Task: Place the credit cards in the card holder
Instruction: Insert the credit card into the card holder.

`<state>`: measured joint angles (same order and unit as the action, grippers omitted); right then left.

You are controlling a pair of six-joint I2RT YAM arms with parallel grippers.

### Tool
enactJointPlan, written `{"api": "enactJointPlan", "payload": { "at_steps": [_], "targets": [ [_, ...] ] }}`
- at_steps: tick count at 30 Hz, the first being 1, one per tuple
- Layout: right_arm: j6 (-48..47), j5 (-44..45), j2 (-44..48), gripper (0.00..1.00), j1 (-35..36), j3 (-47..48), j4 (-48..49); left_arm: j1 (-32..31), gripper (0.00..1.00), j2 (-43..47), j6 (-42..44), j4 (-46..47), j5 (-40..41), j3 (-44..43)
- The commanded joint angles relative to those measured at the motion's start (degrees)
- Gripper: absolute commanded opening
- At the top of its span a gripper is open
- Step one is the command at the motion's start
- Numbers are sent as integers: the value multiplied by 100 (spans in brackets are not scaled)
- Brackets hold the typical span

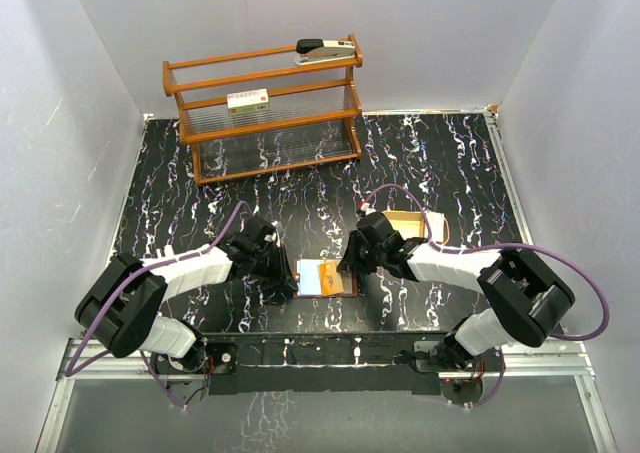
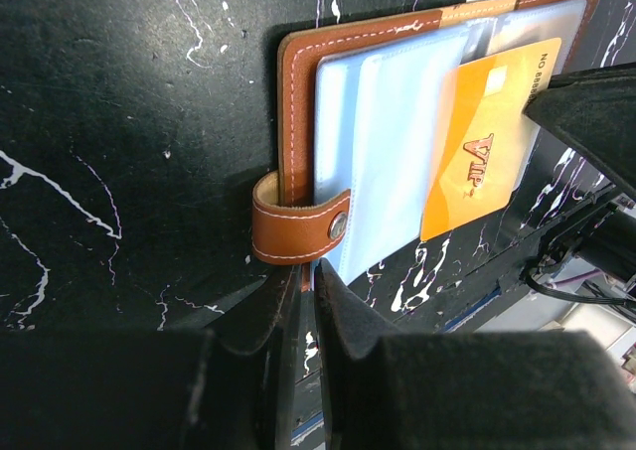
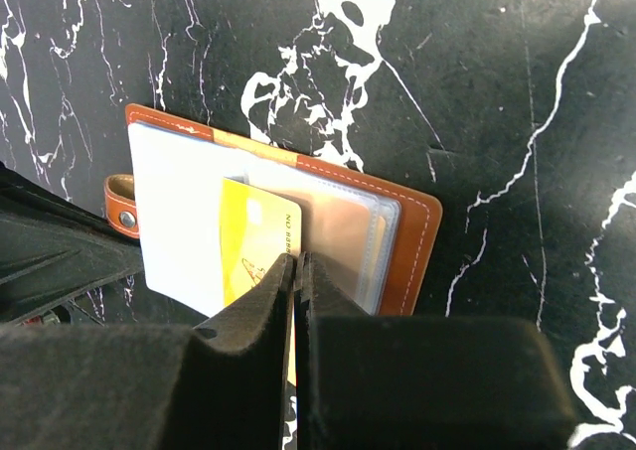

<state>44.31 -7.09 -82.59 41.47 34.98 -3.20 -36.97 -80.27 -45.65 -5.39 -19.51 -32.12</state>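
I'm mid-insertion: the card holder (image 1: 350, 279) lies open between my grippers, with an orange credit card (image 2: 482, 152) half inside a clear sleeve (image 2: 397, 122). My left gripper (image 2: 308, 276), at the holder's 9 o'clock, looks clamped on the leather by the snap tab (image 2: 298, 233). My right gripper (image 3: 296, 271), at 3 o'clock, is closed tight at the card's outer edge. Next I judge it needs a straight push toward 9 o'clock, holder pinned

Wooden rack (image 1: 215, 61) holds what looks like a stapler (image 1: 326, 50)
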Motion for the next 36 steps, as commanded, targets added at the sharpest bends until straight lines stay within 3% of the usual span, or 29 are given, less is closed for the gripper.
{"api": "enactJointPlan", "payload": {
  "at_steps": [1, 10, 36],
  "targets": [
    [-249, 19, -181, 0, -9, 13, 107, -29, 11, 77, 64, -296, 114, 119],
    [-313, 243, -24, 0, -192, 91, -10, -30, 11, 114, 73, -339, 122, 116],
    [388, -143, -146, 0, -150, -320, 922, -43, 11, 11, -177, -33, -254, 111]
  ]
}}
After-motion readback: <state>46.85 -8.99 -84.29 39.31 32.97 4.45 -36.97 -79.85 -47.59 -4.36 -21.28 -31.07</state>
